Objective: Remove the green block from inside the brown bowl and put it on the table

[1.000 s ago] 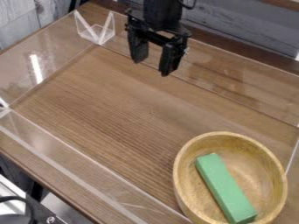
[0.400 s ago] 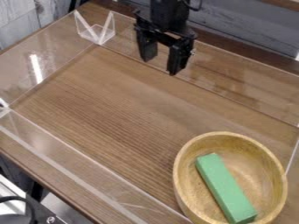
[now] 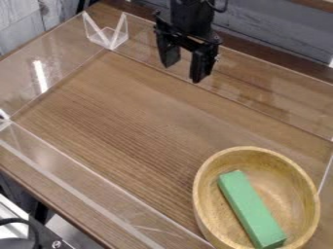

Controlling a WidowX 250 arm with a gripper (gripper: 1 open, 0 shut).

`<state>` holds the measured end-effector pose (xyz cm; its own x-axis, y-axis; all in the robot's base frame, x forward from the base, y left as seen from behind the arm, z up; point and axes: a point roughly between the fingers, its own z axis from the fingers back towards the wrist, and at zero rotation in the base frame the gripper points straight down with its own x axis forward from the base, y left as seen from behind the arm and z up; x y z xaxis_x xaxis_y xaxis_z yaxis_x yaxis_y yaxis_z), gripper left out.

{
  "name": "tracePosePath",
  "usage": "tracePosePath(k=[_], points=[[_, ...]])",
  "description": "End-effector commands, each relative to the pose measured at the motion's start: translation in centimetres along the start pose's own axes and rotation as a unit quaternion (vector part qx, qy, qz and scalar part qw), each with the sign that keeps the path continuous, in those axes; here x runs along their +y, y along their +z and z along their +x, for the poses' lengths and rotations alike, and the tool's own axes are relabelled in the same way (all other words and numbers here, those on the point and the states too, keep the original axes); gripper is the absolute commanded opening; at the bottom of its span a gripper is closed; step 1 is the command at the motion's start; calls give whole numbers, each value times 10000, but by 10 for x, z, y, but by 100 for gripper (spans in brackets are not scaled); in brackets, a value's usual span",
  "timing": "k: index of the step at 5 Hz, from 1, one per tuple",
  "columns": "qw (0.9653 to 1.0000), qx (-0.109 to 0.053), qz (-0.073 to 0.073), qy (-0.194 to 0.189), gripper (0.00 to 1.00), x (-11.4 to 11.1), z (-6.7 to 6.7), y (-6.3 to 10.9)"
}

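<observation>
The green block (image 3: pixel 251 207) was seen inside the brown bowl (image 3: pixel 208 187) at the tabletop's (image 3: pixel 130 126) near right corner; the pincer (image 3: pixel 186 61) was spread open near the far edge.

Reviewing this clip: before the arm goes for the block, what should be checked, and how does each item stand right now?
1. Gripper jaws open and empty: ok.
2. Green block lying inside the brown bowl, fully visible: ok.
3. Gripper positioned above the block: not ok, it hangs at the far side of the table.
4. Bare table beside the bowl for placing: ok.
5. Block lies flat on the bowl's floor: cannot tell.
</observation>
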<state>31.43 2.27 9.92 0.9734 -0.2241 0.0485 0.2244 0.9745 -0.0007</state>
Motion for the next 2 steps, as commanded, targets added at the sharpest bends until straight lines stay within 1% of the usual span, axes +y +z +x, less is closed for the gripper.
tracePosePath(k=[1,2], points=[[9993,-322,54,-155,100,-1,8,12],[9990,-381,38,-214,100,-1,10,12]])
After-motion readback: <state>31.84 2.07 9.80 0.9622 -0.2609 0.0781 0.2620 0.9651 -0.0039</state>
